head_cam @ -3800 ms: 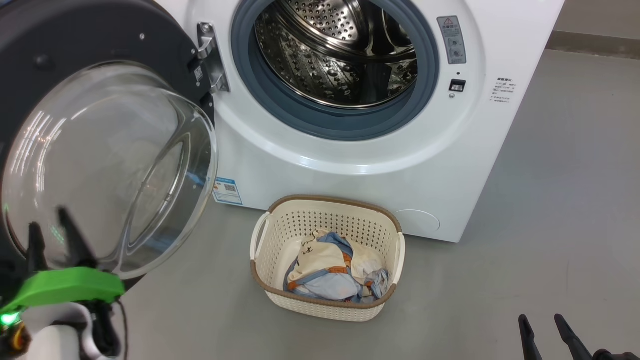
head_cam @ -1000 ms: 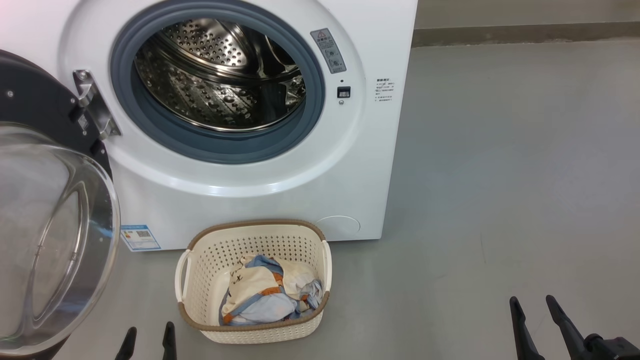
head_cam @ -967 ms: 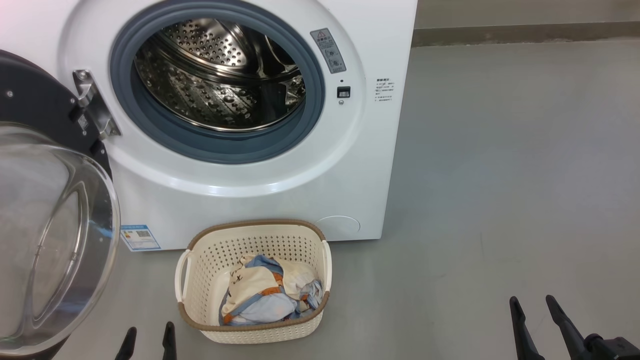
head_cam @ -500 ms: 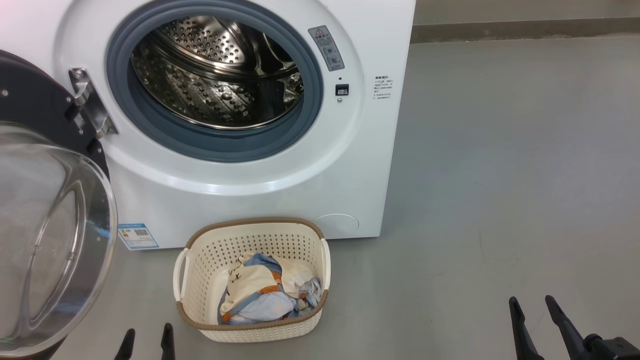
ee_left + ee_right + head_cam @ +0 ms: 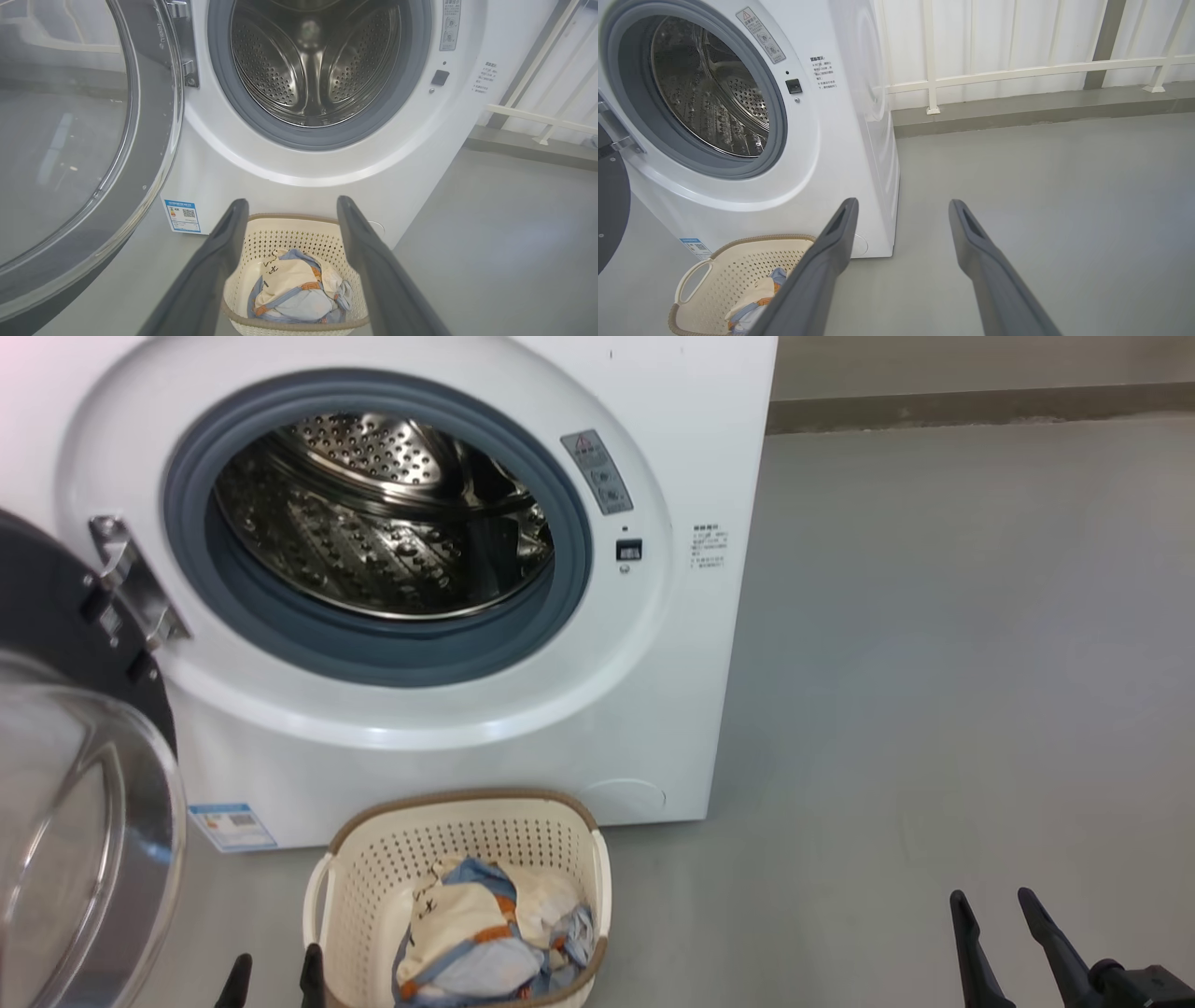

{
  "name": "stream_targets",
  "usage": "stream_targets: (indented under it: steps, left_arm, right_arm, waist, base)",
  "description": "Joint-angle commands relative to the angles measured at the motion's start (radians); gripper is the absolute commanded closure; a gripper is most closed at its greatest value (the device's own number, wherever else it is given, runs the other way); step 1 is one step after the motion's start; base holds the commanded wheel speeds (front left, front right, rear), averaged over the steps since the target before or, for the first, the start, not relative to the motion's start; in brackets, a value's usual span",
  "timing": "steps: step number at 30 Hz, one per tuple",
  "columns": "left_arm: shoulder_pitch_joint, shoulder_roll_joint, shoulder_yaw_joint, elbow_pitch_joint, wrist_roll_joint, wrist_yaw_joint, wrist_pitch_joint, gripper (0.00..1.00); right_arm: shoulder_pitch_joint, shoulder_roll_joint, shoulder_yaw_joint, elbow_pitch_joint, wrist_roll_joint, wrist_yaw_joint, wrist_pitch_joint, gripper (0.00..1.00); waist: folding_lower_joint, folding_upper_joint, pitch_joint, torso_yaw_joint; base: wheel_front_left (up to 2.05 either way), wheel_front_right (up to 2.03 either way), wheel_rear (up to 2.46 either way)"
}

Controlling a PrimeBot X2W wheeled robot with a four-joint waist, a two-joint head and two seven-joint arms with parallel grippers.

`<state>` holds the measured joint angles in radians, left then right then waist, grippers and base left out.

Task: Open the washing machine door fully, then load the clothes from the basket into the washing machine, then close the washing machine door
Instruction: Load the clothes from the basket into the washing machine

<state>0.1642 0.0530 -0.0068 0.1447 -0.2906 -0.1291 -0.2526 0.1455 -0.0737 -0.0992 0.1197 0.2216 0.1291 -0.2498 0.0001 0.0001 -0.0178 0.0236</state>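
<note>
Beyond the washing machine [image 5: 831,154] stands a white railing [image 5: 1017,72].

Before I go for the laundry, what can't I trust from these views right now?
Head view: the basket front rim is cut off by the bottom edge; the door runs off the left edge.
Left wrist view: lower layers of the clothes are hidden by the top cloth.
Right wrist view: the right gripper covers part of the basket.
Label on the washing machine: print too small to read.
</note>
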Motion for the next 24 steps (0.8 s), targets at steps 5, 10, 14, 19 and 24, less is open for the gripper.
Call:
stream_targets:
  steps: [5,10,14,19,24]
  left_arm:
    - [-0.026,0.011,0.049,-0.018,-0.009,-0.002,-0.009,0.00]
    - [-0.025,0.009,0.044,-0.013,-0.007,-0.002,-0.009,0.00]
    - [-0.026,0.010,0.029,-0.015,-0.014,-0.002,-0.009,0.00]
    - [-0.023,0.013,0.023,-0.021,-0.022,-0.002,-0.009,0.00]
    - [-0.020,0.014,0.018,-0.026,-0.027,-0.002,-0.009,0.00]
  right_arm:
    - [-0.009,-0.019,0.027,-0.026,0.000,0.002,-0.012,0.00]
    - [-0.008,-0.018,0.025,-0.027,0.001,0.002,-0.012,0.00]
    - [-0.008,-0.018,0.024,-0.026,0.003,0.002,-0.012,0.00]
    - [-0.008,-0.018,0.026,-0.025,0.004,0.002,-0.012,0.00]
    - [-0.009,-0.018,0.027,-0.025,0.004,0.002,-0.012,0.00]
  waist:
    - [-0.0001,-0.0001,0.002,0.001]
    - [-0.0001,-0.0001,0.006,0.004]
    - [-0.0001,-0.0001,0.009,0.006]
    - [-0.0001,-0.0001,0.014,0.008]
    - [-0.0001,-0.0001,0.019,0.008]
  base:
    - [1.34,-1.93,0.59]
    - [0.90,-1.00,0.09]
    - [0.34,-0.34,0.00]
    - [0.00,0.00,0.00]
    - [0.00,0.00,0.00]
